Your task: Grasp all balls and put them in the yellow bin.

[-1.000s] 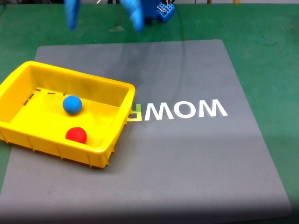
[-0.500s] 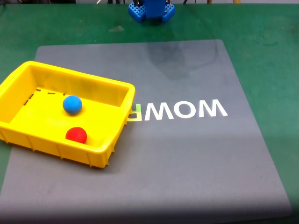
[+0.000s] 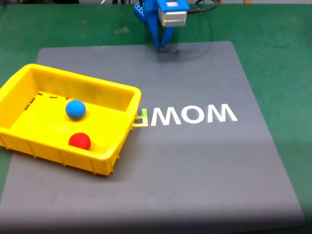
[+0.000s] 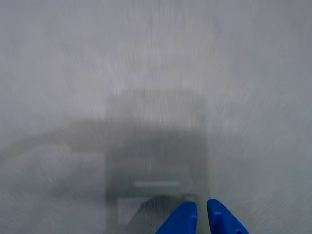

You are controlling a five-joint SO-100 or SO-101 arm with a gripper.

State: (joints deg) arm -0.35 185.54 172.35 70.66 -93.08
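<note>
In the fixed view the yellow bin [image 3: 127, 122] lies on the left of the grey mat. Inside it sit two balls, a blue ball [image 3: 75, 108] near the middle and a red ball [image 3: 79, 141] closer to the front wall. My blue gripper [image 3: 161, 45] hangs at the far edge of the mat, pointing down, well away from the bin. The wrist view shows its two blue fingertips [image 4: 183, 219] side by side at the bottom edge, almost touching, with nothing between them; my gripper [image 4: 202, 215] is shut over bare grey mat.
The grey mat [image 3: 195, 161] carries white mirrored lettering [image 3: 190, 115] at its centre. Green table surface [image 3: 278, 44] surrounds the mat. The arm's blue base [image 3: 142, 9] stands at the top edge.
A second ago the open fingers were high at the top left; they left the fixed view, and now the gripper is back, shut, lowered to the mat's far edge.
</note>
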